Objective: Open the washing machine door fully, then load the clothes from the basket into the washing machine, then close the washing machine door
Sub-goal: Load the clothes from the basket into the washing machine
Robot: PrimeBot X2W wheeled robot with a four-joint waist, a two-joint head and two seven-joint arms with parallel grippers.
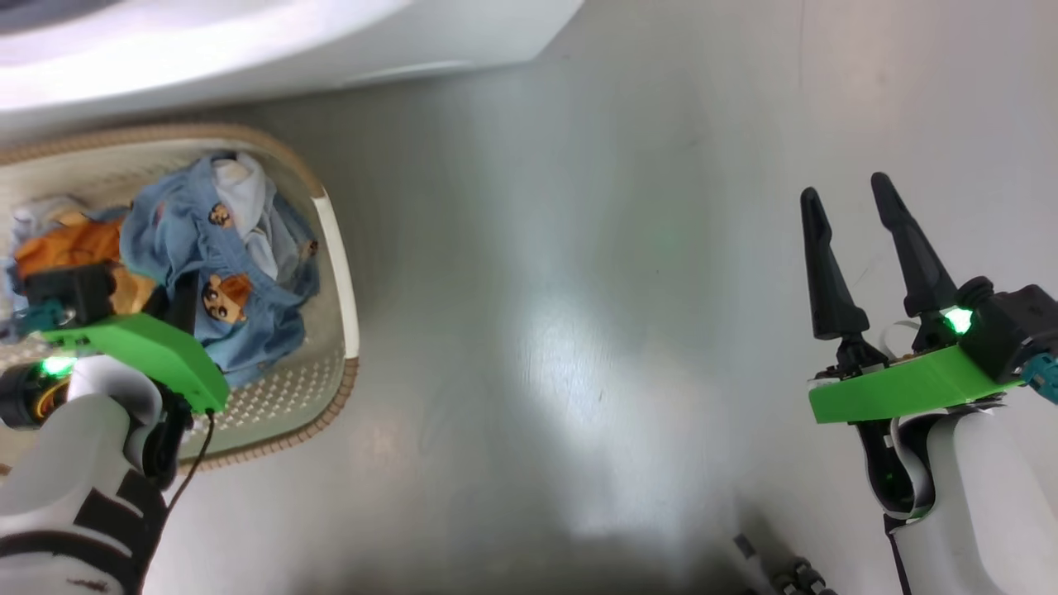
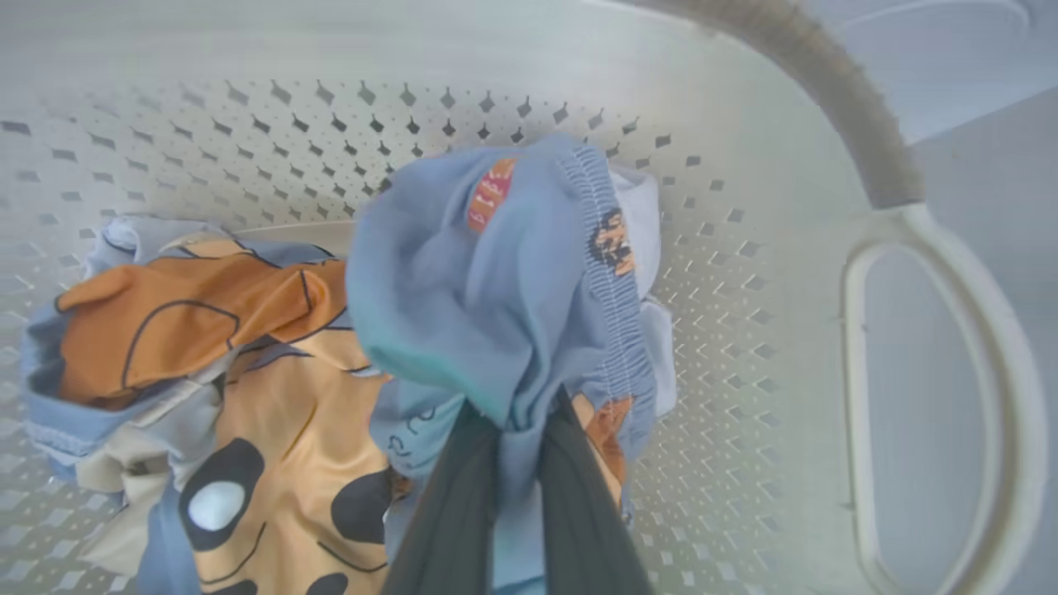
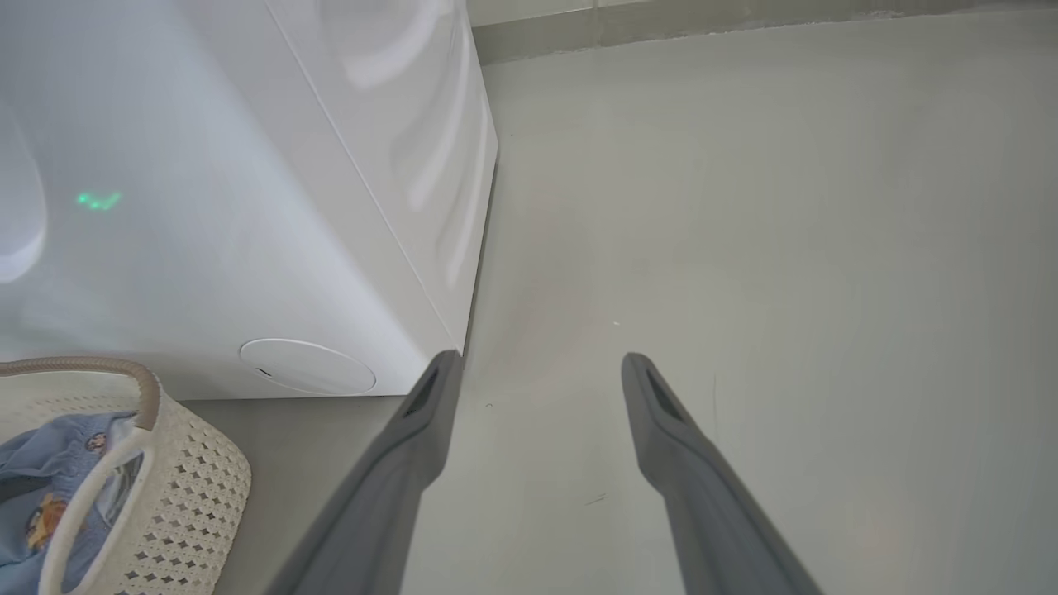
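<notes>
The loading step is in hand: the left gripper (image 2: 517, 423) is pinched on a bunched fold of the light blue garment (image 2: 496, 289) at the handle end of the basket (image 2: 744, 273), with the other clothes (image 2: 207, 330) heaped toward the opposite wall. The basket stands on the floor (image 1: 579, 289) just beside the washing machine (image 3: 207, 207), while the right gripper (image 1: 845, 188) hangs spread and empty, well apart. The next move probably calls for a clean lift over the rim, without dragging the neighbours, then a carry to the drum.
</notes>
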